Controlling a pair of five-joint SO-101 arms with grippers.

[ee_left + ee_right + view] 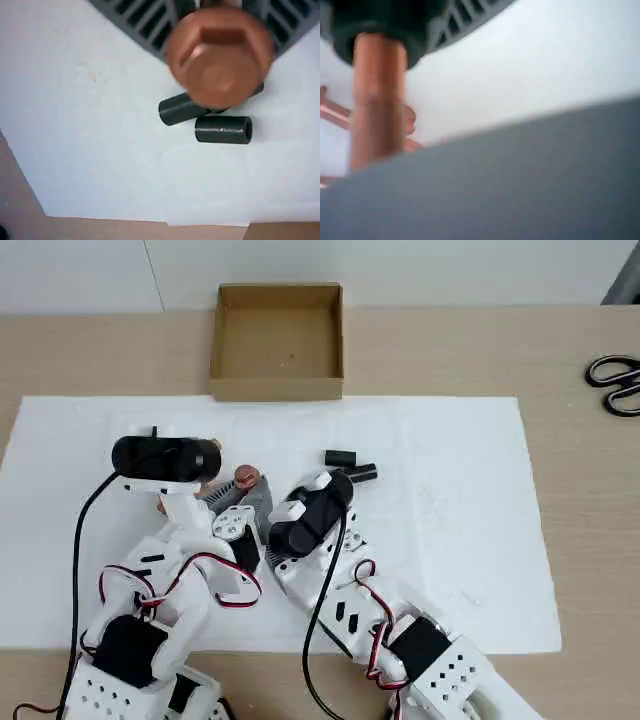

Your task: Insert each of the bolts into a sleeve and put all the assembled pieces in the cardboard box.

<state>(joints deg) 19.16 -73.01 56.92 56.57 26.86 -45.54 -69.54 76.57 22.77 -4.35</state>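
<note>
A copper bolt (246, 477) is held above the white paper where my two grippers meet. My left gripper (238, 492) is shut on it, and its hex head (220, 55) faces the left wrist camera. My right gripper (258, 502) is shut on a black sleeve (370, 25), with the bolt's shaft (377, 100) sticking out of it. Three more black sleeves (340, 457) (362, 473) lie close together on the paper just beyond the grippers, also seen as sleeves (180, 109) (223, 129). The cardboard box (225, 340) stands open at the back.
Loose copper bolts (407, 120) lie on the paper by the left arm, partly hidden under it (160, 505). Scissors (615, 383) rest on the wooden table at the far right. The white paper sheet (470, 520) covers the work area.
</note>
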